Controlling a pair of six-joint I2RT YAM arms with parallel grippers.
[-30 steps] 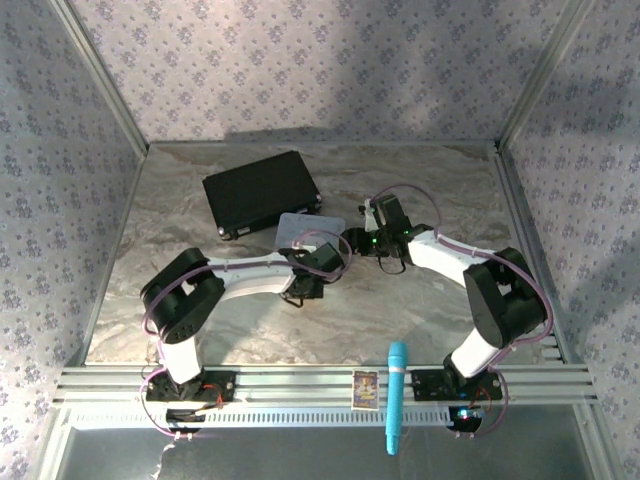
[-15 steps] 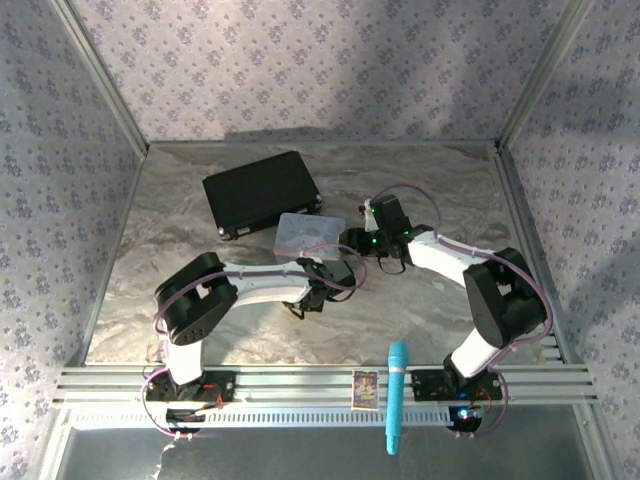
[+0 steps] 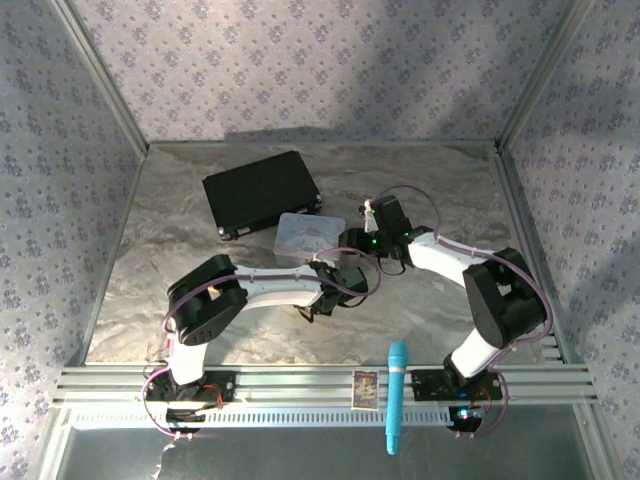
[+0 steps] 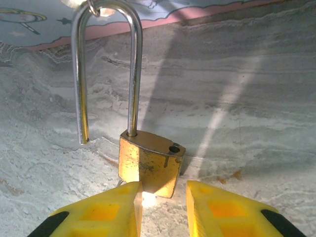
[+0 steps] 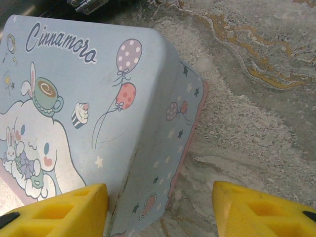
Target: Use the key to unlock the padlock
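In the left wrist view the brass padlock stands on the marble, right before my left gripper. Its silver shackle is swung out: one leg sits in the body, while the other ends free to the left of the body. The shackle's top reaches the pastel tin's edge. The left gripper's yellow jaws are open, one at each side of the lock's lower corner. The key is hidden. My right gripper is open, straddling a corner of the tin. From above, both grippers meet beside the tin.
A black case lies behind the tin at the back left. On the front rail are a blue pen-like stick and a small card. Patterned walls close in the marble tabletop.
My left arm has moved only a little, its gripper staying near the tin. The tin has stayed in place. The right arm has hardly moved.
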